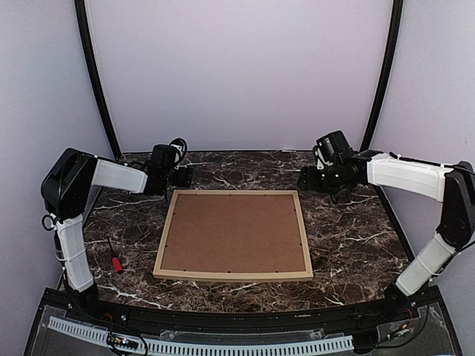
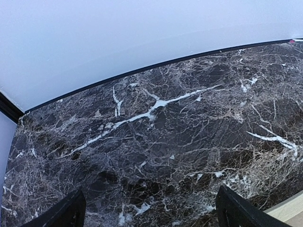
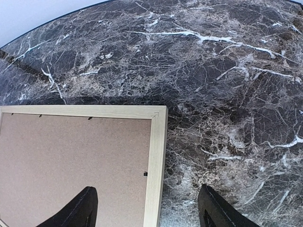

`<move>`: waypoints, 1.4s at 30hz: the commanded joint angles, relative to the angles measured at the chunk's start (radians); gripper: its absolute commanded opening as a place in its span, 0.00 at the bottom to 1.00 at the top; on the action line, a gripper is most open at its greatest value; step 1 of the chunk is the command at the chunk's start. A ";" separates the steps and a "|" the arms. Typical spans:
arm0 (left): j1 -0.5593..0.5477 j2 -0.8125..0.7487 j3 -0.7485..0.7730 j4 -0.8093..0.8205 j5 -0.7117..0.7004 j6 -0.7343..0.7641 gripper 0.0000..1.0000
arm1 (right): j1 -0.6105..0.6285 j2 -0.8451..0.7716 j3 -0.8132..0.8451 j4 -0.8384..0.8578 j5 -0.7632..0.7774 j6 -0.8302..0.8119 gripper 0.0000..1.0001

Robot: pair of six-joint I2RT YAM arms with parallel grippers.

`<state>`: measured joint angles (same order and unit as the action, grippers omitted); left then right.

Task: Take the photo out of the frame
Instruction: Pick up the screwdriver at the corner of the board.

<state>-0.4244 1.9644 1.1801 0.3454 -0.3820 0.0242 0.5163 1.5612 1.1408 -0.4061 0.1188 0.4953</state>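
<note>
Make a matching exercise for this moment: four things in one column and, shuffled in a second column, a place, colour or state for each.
1 frame
2 backing board
3 hand tool
4 left gripper

A open, over bare tabletop
B brown, inside the moulding
C light wood, lying flat mid-table
D red handle, near the left arm

Pairs: 1-C, 2-B, 3-D, 4-A

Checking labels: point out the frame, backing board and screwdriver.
frame (image 1: pixel 232 275), top view, near wooden rail.
backing board (image 1: pixel 234 231), top view, middle of brown panel.
screwdriver (image 1: pixel 117 264), top view, red handle.
</note>
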 commanded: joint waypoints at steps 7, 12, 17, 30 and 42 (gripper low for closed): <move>0.007 -0.172 0.095 -0.060 -0.039 0.051 0.99 | 0.003 -0.009 0.045 0.025 -0.089 -0.029 0.75; 0.015 -0.335 0.066 -0.282 -0.158 -0.077 0.99 | 0.031 0.018 0.093 0.044 -0.157 -0.038 0.76; 0.033 -0.429 0.073 -0.654 -0.166 -0.296 0.95 | 0.065 0.051 0.144 0.037 -0.159 -0.044 0.76; 0.033 -0.784 -0.155 -1.386 -0.007 -0.860 0.86 | 0.118 0.100 0.098 0.126 -0.217 -0.015 0.76; 0.033 -1.105 -0.491 -1.490 0.189 -1.131 0.72 | 0.126 0.027 -0.062 0.192 -0.230 0.020 0.76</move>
<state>-0.3923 0.9150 0.7670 -1.0767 -0.2535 -0.9802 0.6353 1.6398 1.1183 -0.2749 -0.0986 0.4961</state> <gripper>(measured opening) 0.729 0.760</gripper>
